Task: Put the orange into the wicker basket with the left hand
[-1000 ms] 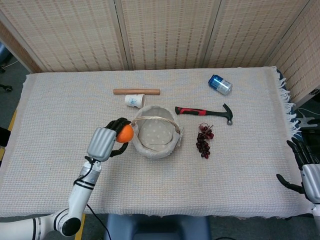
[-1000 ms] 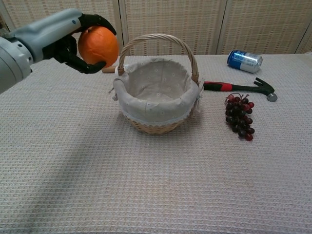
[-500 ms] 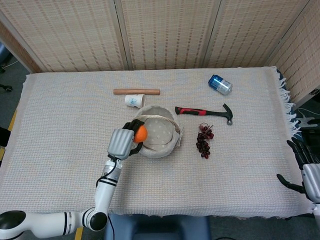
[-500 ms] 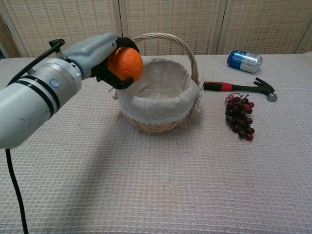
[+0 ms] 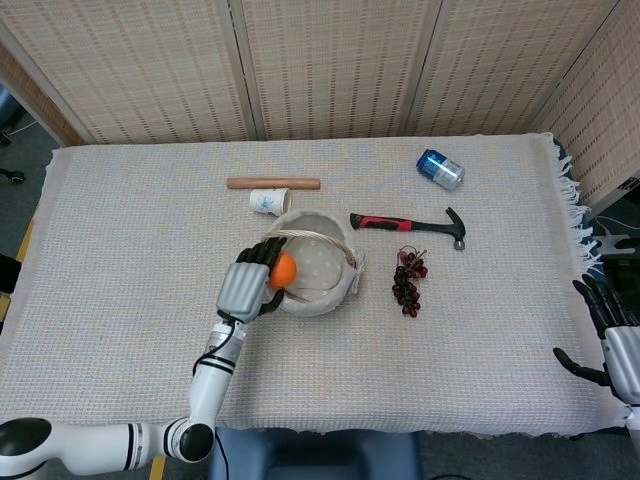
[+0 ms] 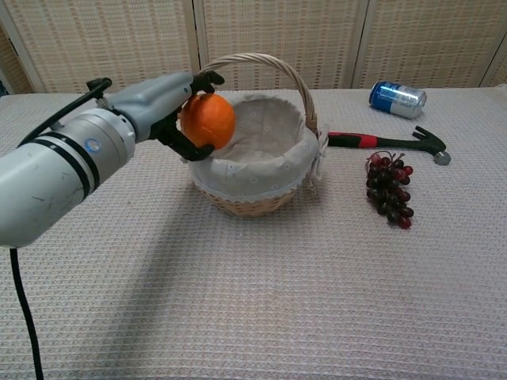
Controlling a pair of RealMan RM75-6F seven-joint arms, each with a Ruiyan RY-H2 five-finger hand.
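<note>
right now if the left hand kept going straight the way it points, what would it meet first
Probably the basket's cloth-lined left rim. The left hand holds the orange at that rim and points across the basket; past it comes the handle, though depth is unclear.

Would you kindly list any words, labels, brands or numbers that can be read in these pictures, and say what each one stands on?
No text can be read.
Blue can: light markings, too blurred to read.
Paper cup: a blue print, too small to read.
Left arm: a small blue mark near the left hand, not readable.
</note>
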